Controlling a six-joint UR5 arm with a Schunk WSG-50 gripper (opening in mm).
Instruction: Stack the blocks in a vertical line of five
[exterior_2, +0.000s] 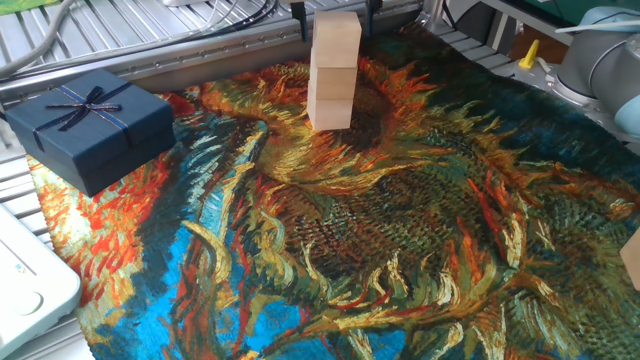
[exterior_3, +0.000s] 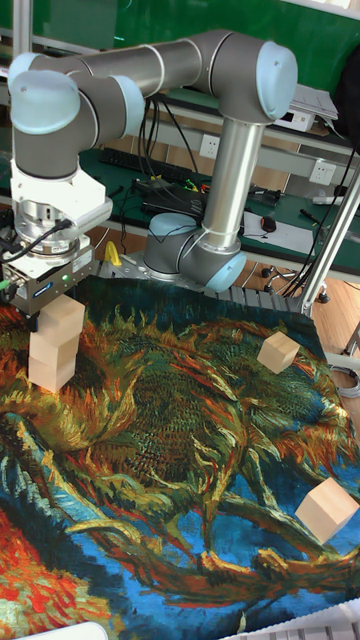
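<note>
Three pale wooden blocks stand as a stack (exterior_2: 332, 75) at the far edge of the painted cloth, also seen as the stack (exterior_3: 55, 345) at the left in the tall view. My gripper (exterior_2: 334, 25) straddles the top block (exterior_2: 336, 40) from above. Its dark fingers (exterior_2: 297, 20) stand a little off the block's sides, so it is open. A loose block (exterior_3: 279, 351) lies mid-right on the cloth. Another block (exterior_3: 327, 508) lies nearer the front right and shows only in the tall view.
A dark blue gift box (exterior_2: 90, 122) with ribbon sits at the cloth's left corner. A white device (exterior_2: 25, 285) lies at the lower left. The arm's base (exterior_3: 195, 250) stands behind the cloth, and cables run along the metal table at the back.
</note>
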